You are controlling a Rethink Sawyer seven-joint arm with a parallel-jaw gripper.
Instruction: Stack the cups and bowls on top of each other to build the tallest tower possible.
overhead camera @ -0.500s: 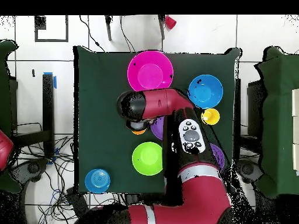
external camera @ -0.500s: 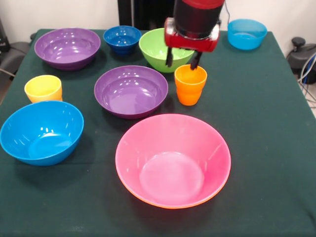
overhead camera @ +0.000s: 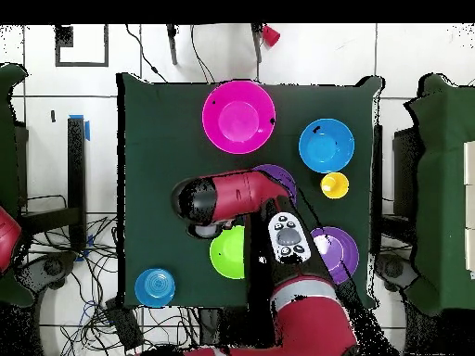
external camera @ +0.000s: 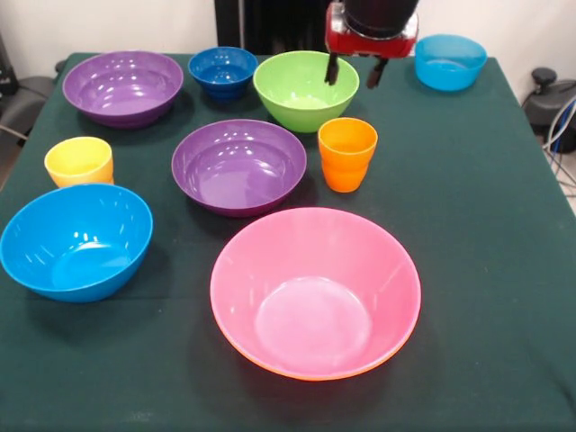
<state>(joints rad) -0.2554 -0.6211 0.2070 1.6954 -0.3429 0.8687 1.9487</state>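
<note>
My gripper (external camera: 353,72) hangs open and empty at the table's far side, above the right rim of the green bowl (external camera: 304,88) and clear of the orange cup (external camera: 347,153), which stands upright alone. The yellow cup (external camera: 79,160) stands at the left. Two purple bowls (external camera: 123,85) (external camera: 238,165), a small dark-blue bowl (external camera: 223,70), a light-blue bowl (external camera: 450,61) and a teal bowl (external camera: 76,238) sit apart. The pink bowl (external camera: 315,290) stands alone. In the overhead view the arm (overhead camera: 232,197) hides the orange cup.
All the bowls and cups stand on a dark green tablecloth (external camera: 486,270). In the overhead view the pink bowl (overhead camera: 239,116), teal bowl (overhead camera: 326,146), yellow cup (overhead camera: 335,184), green bowl (overhead camera: 227,252) and light-blue bowl (overhead camera: 155,286) show around the arm.
My gripper has moved level away from the orange cup and drawn back toward the robot's base. The cup stays standing where it was.
</note>
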